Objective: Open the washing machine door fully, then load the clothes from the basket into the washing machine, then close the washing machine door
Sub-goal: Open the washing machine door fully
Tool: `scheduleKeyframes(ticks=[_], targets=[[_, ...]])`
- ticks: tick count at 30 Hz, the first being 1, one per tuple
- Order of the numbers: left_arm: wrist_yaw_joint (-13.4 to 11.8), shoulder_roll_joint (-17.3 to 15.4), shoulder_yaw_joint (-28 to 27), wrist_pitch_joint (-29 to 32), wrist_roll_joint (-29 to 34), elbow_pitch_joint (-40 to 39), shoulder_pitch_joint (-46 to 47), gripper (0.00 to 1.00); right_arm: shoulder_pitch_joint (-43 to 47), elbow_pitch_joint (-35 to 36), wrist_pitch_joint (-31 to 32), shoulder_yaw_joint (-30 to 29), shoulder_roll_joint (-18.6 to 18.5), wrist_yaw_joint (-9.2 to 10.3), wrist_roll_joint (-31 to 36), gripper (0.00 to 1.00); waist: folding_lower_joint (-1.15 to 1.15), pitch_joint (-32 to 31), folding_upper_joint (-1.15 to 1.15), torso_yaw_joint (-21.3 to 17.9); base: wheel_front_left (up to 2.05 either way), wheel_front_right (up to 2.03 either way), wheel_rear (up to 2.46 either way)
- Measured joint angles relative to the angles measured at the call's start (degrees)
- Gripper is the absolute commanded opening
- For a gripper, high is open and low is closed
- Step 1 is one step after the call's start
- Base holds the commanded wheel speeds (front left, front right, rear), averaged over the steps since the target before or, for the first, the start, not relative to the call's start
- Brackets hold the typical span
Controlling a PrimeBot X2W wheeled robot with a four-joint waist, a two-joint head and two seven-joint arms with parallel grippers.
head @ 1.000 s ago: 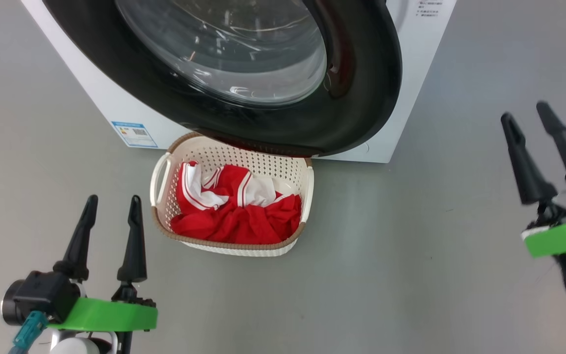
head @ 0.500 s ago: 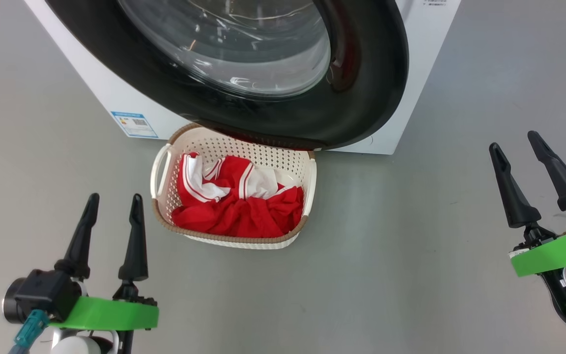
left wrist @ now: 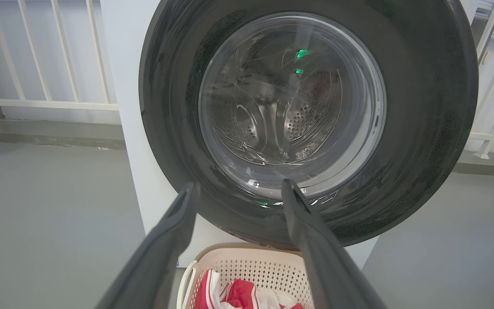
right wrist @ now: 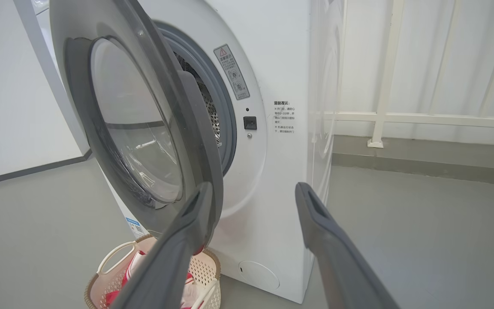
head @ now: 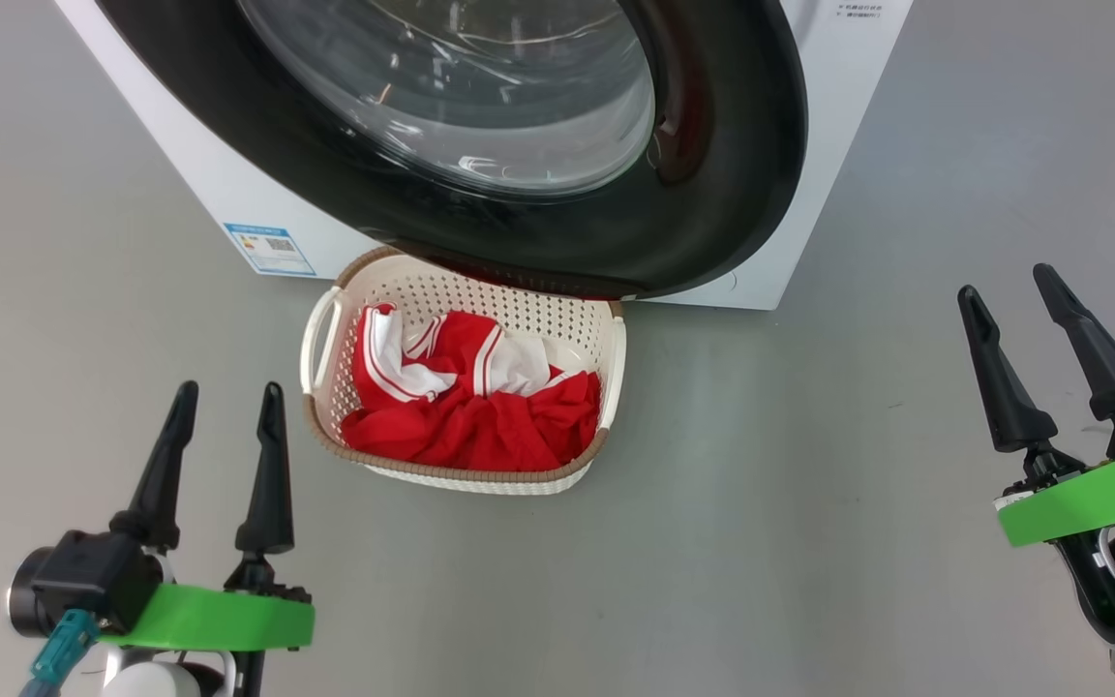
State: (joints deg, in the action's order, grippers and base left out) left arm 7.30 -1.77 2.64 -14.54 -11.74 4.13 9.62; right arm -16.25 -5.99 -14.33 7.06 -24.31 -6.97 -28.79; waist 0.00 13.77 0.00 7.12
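The door [head: 480,126] stands part open above the basket [head: 461,474], its lower edge overhanging the basket's far rim. So the first step looks unfinished: the door must swing wider before loading starts. The basket sits on the floor [head: 761,532], hard against the washer [head: 219,184], probably so the carry to the drum [right wrist: 207,107] is short. The clothes [head: 470,426] lie heaped inside the basket, untouched.

The left fingers [head: 267,465] are spread and empty, near the basket's left side, pointing at the door's glass. The right fingers [head: 1001,378] are also spread and empty, well to the basket's right, facing the door's free edge. That looks like the side from which to catch and pull it.

The door hides the basket's far rim in the head view. The washer's top and the door's upper part are cut off. No handle can be made out on the door. The drum shows as a sliver behind the door. How many garments make up the heap cannot be told.
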Motion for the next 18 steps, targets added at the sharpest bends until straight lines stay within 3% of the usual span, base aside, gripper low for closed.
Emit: scheduleKeyframes(ticks=[10,18], targets=[[0.0,0.0,0.7,0.0,0.0,0.0,0.0,1.0,-0.4,-1.9,0.0,0.7,0.5,0.0,-1.2,1.0,0.0,-0.1,0.0,0.0,0.0,0.0,0.0],[0.0,0.0,1.0,0.0,0.0,0.1,0.0,1.0,-6.0,-4.8,0.0,1.4,-0.1,-0.01,-4.1,1.0,0.0,0.5,0.0,0.4,0.0,0.0,0.0]])
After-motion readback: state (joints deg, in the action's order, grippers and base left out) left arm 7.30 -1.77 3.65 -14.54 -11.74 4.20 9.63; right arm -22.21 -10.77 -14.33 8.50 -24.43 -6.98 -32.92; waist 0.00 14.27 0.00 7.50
